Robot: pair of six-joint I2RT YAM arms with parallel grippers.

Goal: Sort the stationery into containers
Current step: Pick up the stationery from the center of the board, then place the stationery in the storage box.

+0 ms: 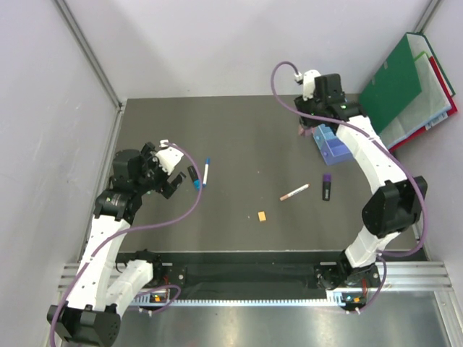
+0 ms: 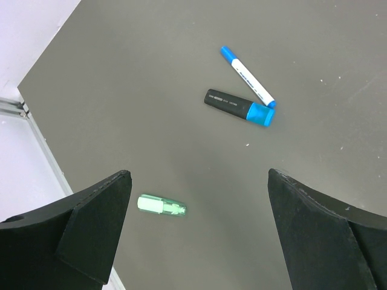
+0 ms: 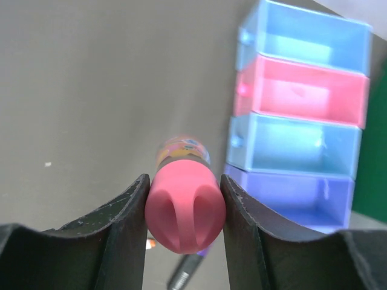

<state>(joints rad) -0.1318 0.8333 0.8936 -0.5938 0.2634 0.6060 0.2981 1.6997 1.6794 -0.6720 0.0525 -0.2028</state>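
My right gripper [image 1: 305, 127] is shut on the pink-capped tube [image 3: 184, 205], held in the air just left of the containers [image 3: 284, 194], a row of four blue and pink bins [image 1: 336, 152]. Under it on the table lie the purple marker [image 1: 327, 186] and the pinkish pen [image 1: 294, 192]. The tiny orange block [image 1: 262, 216] lies mid-table. My left gripper [image 2: 198, 199] hangs open and empty over the table. Just beyond it lie the black marker with the cyan cap [image 2: 239, 107] and the white-blue pen [image 2: 248, 77], touching at one end.
A green folder [image 1: 394, 83] over a red one [image 1: 450, 101] leans at the back right, right behind the bins. Grey walls close in the left and back sides. A small green and white thing lies on the table by my left finger.
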